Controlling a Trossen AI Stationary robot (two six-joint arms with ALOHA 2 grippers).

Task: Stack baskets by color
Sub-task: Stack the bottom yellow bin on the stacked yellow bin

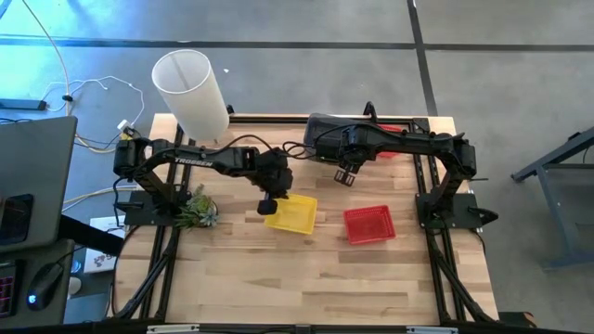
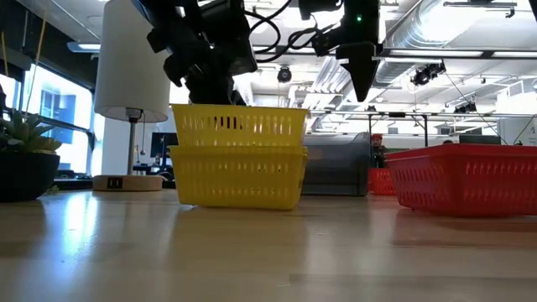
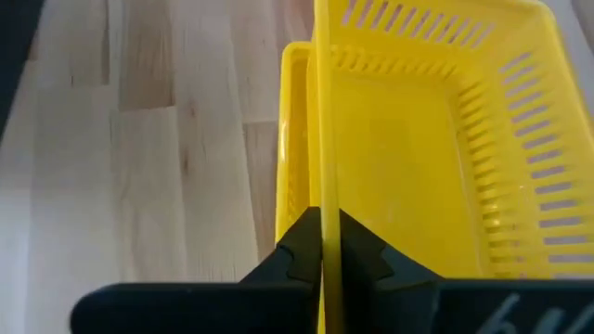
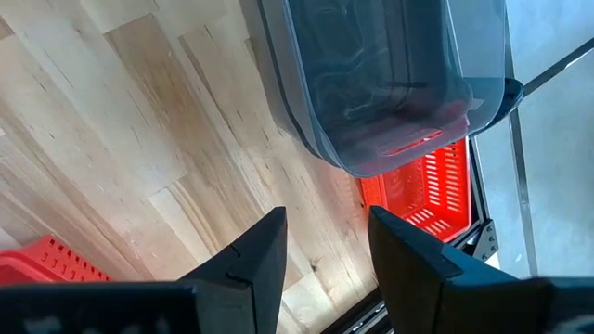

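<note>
— How many baskets are showing, and where?

— Two yellow baskets (image 2: 239,168) are sitting nested at the middle of the table (image 1: 306,278), the upper one (image 3: 436,139) riding high in the lower. One red basket (image 1: 369,224) is lying just right of them, apart. A second red basket (image 4: 429,181) is peeking from under the grey baskets (image 4: 390,79) at the upper middle of the high view; how many grey ones, I cannot tell.

— Materials?

— Slotted plastic walls, rectangular; the grey is smoky and translucent. The table is pale wooden planks.

— The jaws?

— The left gripper (image 3: 322,255) is pinching the upper yellow basket's wall, jaws closed on it. The right gripper (image 4: 325,246) is hovering near the grey baskets, jaws apart, holding nothing.
</note>
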